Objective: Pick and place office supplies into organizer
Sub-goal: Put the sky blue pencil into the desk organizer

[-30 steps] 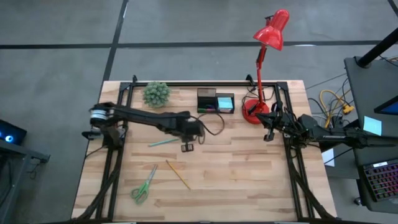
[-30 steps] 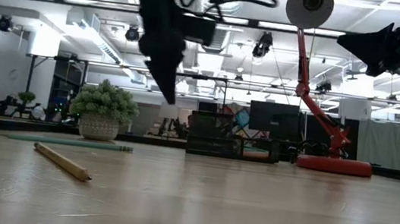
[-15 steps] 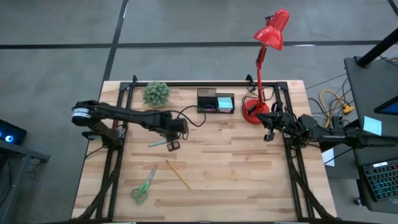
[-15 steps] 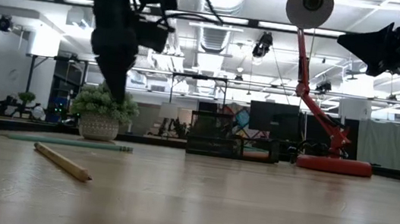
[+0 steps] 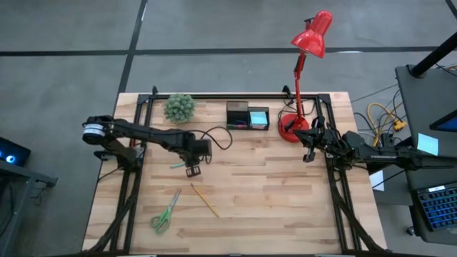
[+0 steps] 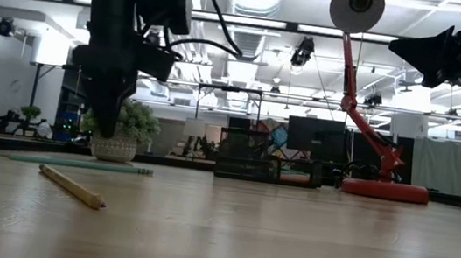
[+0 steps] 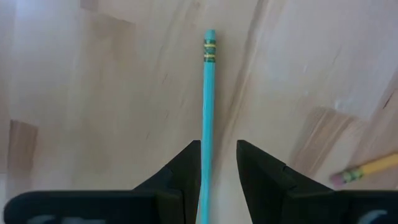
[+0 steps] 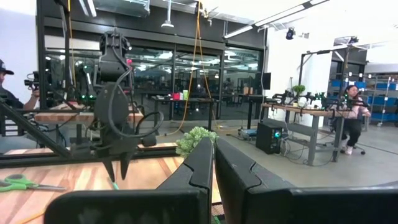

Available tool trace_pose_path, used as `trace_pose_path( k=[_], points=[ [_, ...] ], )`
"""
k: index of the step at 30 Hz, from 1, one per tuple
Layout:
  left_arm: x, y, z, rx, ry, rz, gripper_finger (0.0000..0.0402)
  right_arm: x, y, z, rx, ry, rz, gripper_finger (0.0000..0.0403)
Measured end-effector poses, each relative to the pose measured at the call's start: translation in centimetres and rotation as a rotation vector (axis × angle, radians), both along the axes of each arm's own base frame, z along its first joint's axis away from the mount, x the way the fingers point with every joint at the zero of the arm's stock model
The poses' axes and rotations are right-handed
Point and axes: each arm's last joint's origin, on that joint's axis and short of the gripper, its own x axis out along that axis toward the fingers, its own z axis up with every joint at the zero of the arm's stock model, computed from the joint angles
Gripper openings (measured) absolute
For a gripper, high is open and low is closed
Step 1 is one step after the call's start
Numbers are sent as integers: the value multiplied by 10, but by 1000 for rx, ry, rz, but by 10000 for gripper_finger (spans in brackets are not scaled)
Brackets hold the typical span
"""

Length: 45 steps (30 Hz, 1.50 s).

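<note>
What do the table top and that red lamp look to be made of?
The table top looks like pale wood planks: grain and joined strips show, with a smooth, slightly glossy finish. The red lamp seems painted metal, judging by its even glossy colour and thin arm, though plastic cannot be excluded.

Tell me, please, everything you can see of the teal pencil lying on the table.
The teal pencil is a slim, straight stick of one even teal colour, with a gold and dark banded ferrule and a teal end cap. It lies flat on the pale wooden table, in the left half, in front of the potted plant and apart from the yellow pencil. The left hand hangs over it, open, with the pencil running between its fingers; contact cannot be told.
</note>
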Motion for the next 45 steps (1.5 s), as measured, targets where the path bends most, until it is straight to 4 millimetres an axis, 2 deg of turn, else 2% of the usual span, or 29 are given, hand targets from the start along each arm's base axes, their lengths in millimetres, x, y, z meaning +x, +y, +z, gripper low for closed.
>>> trace_pose_path(
  k=[8,13,28,31,39,45],
  points=[
    [-6,-1,-21,38,-4,-214,88,0,0,0,0,0,0,9],
    [-8,1,-27,37,-17,-184,88,0,0,0,0,0,0,9],
    [-7,4,-27,11,-42,-11,89,0,0,0,0,0,0,9],
    [-7,5,-27,10,-47,-1,102,0,0,0,0,0,0,9],
    [-6,7,-27,-24,-60,26,171,0,0,0,0,0,0,8],
    [-4,7,-33,-23,-40,27,185,0,0,0,0,0,0,9]
  ],
)
